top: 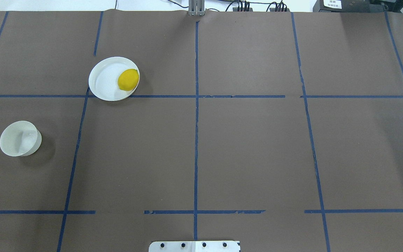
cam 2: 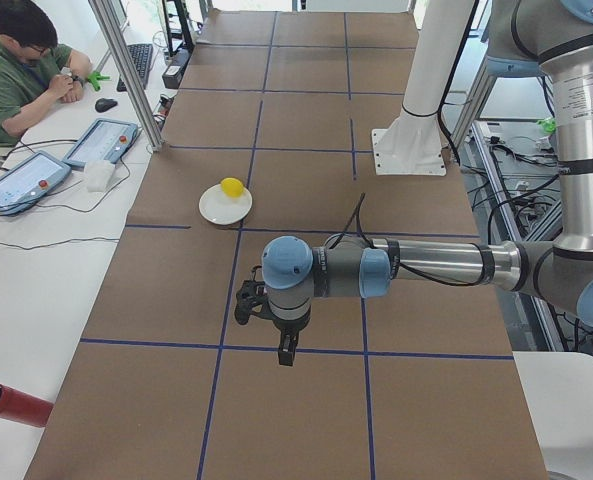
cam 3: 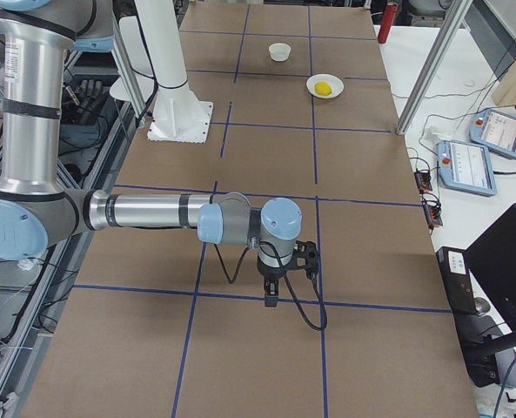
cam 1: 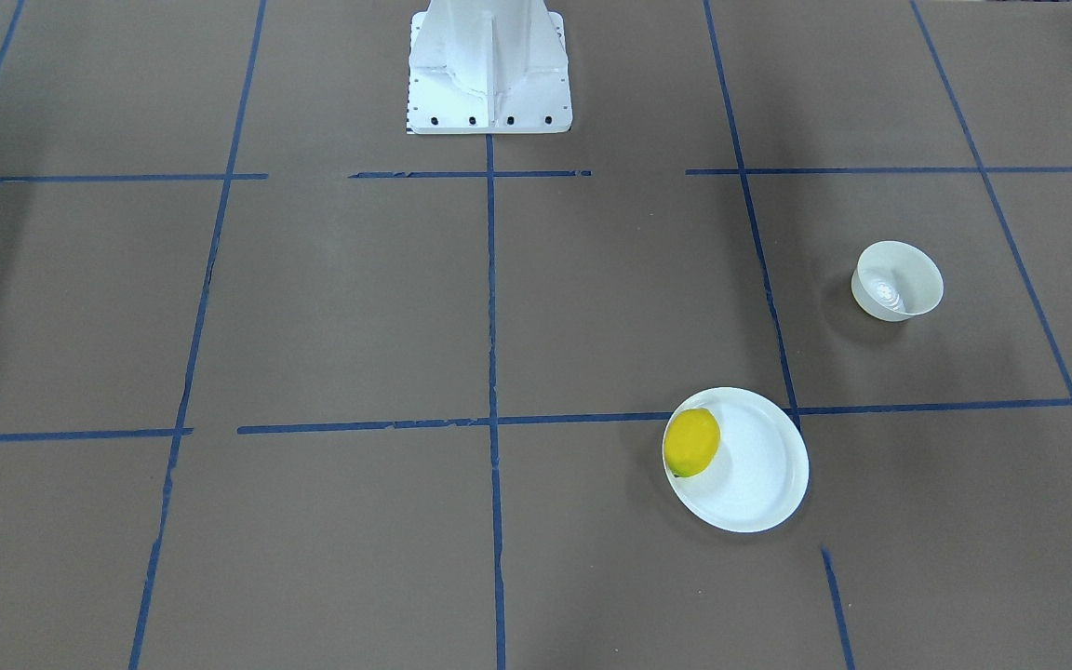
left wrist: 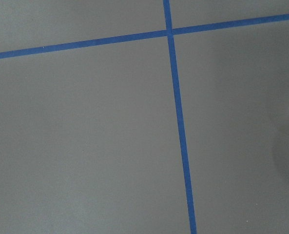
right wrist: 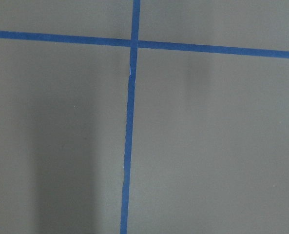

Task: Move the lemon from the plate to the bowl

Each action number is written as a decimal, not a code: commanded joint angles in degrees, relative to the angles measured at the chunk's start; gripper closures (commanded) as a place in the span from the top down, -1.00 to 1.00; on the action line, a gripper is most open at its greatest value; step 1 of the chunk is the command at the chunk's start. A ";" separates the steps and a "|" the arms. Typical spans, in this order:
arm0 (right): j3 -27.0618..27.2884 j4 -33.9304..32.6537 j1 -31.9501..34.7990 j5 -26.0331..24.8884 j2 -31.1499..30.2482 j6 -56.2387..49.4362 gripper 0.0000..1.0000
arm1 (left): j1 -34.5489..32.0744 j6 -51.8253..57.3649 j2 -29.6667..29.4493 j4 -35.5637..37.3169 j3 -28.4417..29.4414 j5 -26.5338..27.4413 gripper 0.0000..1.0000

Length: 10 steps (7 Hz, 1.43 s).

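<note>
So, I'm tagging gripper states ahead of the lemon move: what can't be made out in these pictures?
- Left gripper: only in the exterior left view, small; open or shut unclear.
- Right gripper: only in the exterior right view; same.
- Lemon: underside hidden against the plate in every view.
- Bowl: not seen in the exterior left view, perhaps behind the left arm.

A robotics lab is shown; a long table (top: 257, 157) is seen covered in brown paper and marked off into squares by blue tape lines (top: 196, 140); a white pedestal (cam 1: 489, 65) is bolted onto it; two industrial arms, the left arm (cam 2: 426, 265) and the right arm (cam 3: 144, 212), are held out over it; teach pendants (cam 3: 466, 165) are laid on a side bench (cam 2: 36, 280) beside aluminium frame posts (cam 2: 126, 70); an operator (cam 2: 21, 70) is seated there by a keyboard (cam 2: 136, 62).
</note>
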 commanded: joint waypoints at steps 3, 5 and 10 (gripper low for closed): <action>0.00 0.00 0.00 0.00 0.00 0.00 1.00 | 0.09 0.06 -0.09 -0.22 0.02 0.00 1.00; 0.00 0.00 0.00 0.00 0.00 0.00 1.00 | 0.53 -0.20 -1.58 -12.27 0.71 -0.09 1.00; 0.00 0.00 0.00 0.00 0.00 0.00 1.00 | 15.50 -25.01 -19.02 -14.81 1.68 0.44 1.00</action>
